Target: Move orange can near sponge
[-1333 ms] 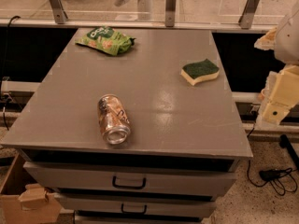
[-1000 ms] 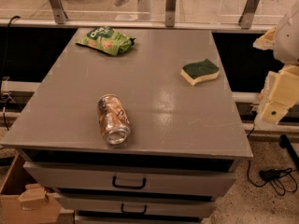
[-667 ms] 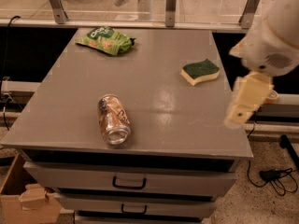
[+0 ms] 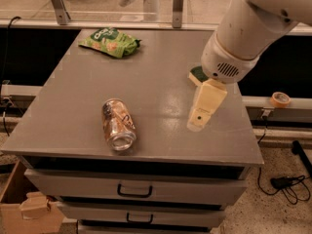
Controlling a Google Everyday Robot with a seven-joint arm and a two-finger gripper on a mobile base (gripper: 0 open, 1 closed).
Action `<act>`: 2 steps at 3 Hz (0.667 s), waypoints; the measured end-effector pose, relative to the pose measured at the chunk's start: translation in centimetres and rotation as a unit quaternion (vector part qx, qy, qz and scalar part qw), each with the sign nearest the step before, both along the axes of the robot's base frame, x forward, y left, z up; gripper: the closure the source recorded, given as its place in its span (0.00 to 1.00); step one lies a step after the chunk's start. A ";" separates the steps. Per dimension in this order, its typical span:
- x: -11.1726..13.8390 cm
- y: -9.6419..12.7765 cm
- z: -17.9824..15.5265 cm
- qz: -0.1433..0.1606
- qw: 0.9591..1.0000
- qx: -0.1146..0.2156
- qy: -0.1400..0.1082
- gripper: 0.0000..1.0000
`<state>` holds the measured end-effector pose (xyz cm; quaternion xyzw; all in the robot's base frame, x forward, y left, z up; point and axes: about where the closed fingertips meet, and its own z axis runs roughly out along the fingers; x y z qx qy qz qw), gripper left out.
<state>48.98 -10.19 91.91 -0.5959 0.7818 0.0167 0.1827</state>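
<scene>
The orange can [image 4: 118,125] lies on its side near the front left of the grey table [image 4: 156,87], its silver top facing the front edge. The sponge [image 4: 196,73] sits at the right side of the table; only a dark green and yellow corner shows, the rest is hidden behind my arm. My gripper [image 4: 196,124] hangs over the table's right front part, just in front of the sponge and well to the right of the can. It holds nothing that I can see.
A bright green snack bag [image 4: 111,41] lies at the back left. The table is a cabinet with drawers [image 4: 133,191] below. A tape roll [image 4: 280,99] sits on the right ledge. A cardboard box [image 4: 19,204] stands at the lower left, and cables [image 4: 287,184] lie on the floor at right.
My arm has swung in from the right edge to over the table's right side, and it now covers most of the sponge. The can and bag have not moved.
</scene>
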 end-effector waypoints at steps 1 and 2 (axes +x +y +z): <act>0.6 1.0 -0.1 -0.006 1.000 0.012 -0.007 0.00; 2.5 2.8 -0.4 -0.036 0.999 0.036 -0.015 0.00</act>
